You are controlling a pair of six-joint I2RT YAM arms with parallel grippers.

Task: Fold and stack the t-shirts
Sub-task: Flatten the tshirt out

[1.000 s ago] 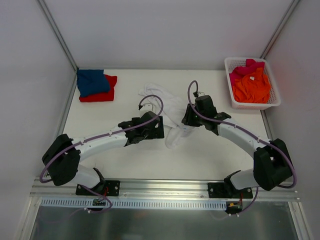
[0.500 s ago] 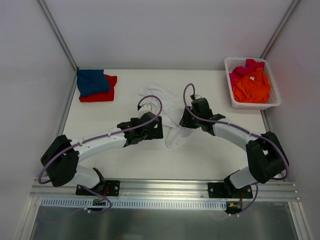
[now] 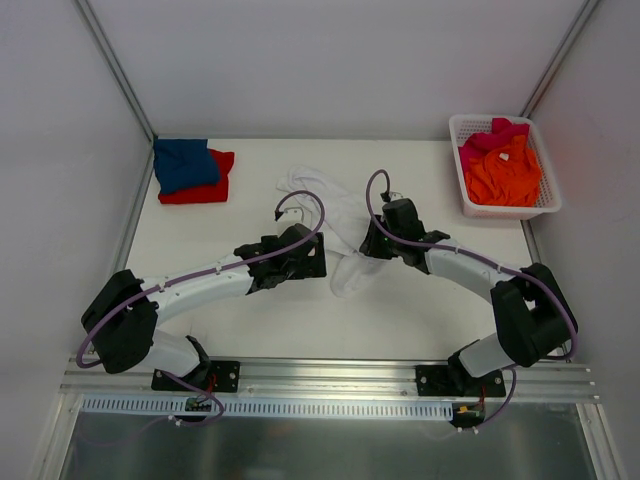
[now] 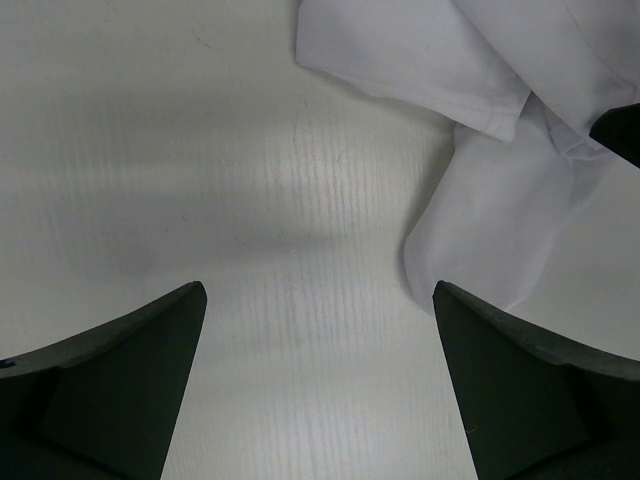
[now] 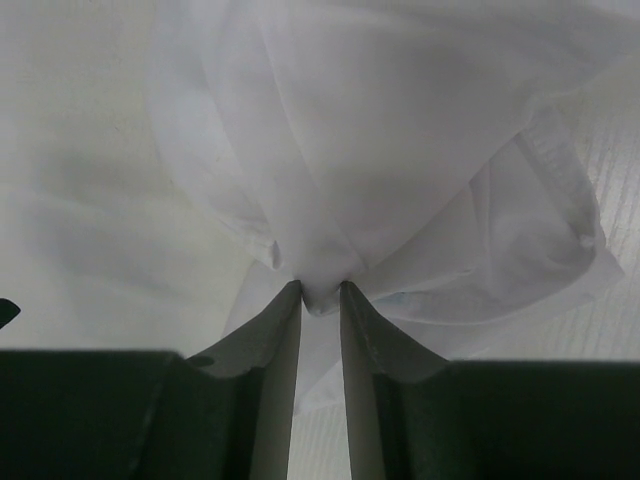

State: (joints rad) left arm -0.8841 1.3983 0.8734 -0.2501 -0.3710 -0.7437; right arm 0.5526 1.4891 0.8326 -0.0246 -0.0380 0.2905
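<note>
On the table (image 3: 420, 310), right jaws pinch the half-hidden white t-shirt (image 3: 345, 215); left jaws spread.

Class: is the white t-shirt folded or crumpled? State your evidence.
Crumpled: the white t-shirt lies bunched in uneven creases on the table, with a gathered tuck pinched in the right gripper.

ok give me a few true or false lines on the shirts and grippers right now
1. The right gripper pinches the white shirt. True.
2. The left gripper is shut on the white shirt. False: it is open over the table, beside the shirt.
3. The blue shirt lies on the red shirt. True.
4. The basket is empty. False: it holds the orange shirt and the pink shirt.
</note>
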